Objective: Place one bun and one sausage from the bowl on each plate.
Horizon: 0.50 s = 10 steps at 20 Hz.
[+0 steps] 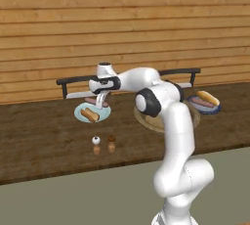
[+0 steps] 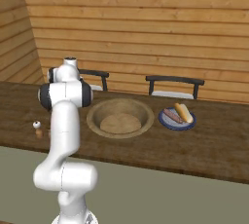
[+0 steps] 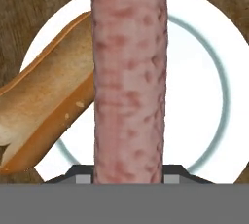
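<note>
my gripper (image 1: 101,102) hangs just above the near plate (image 1: 80,113), closed on a sausage (image 3: 129,82) that lies level over it. in the hand view the sausage runs straight up the middle, pinched between my fingertips (image 3: 80,175), with the plate's pale face behind it. a bun (image 1: 90,115) already lies on that plate, to one side of the sausage; whether the sausage touches the plate, i cannot tell. the bowl (image 2: 120,117) sits on the wooden counter (image 1: 34,141) beside my arm. past the bowl, the other plate (image 2: 178,120) carries a bun (image 2: 184,112) and a sausage (image 2: 171,116) side by side. two small shakers (image 1: 96,145) stand on the counter in front of the near plate. two dark chairs (image 2: 175,85) stand behind the counter against the plank wall.
</note>
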Motion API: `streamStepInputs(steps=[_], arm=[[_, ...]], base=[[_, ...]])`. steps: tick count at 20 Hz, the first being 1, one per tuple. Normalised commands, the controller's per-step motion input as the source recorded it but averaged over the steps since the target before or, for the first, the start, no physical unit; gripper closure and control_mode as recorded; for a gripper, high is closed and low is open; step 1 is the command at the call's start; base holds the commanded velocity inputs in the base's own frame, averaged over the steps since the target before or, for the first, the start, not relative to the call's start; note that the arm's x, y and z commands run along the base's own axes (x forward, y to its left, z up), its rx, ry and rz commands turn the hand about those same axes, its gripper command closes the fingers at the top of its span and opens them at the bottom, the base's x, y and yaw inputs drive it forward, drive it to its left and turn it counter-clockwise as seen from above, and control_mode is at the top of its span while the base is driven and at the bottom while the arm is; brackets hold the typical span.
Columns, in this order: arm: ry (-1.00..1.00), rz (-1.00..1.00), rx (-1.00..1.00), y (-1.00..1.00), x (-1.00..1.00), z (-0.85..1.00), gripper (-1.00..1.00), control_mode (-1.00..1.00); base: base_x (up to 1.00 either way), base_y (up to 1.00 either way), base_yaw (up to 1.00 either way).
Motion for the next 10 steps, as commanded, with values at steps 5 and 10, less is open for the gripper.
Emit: streamStepInputs(steps=[5,10], arm=[[0.05,0.0,0.0,0.09,0.1,-0.25,1.0,-1.0],[0.03,0.0,0.0,0.13,0.08,-0.15,1.0,-1.0]], base=[[0.0,0.0,0.0],[0.0,0.0,0.0]])
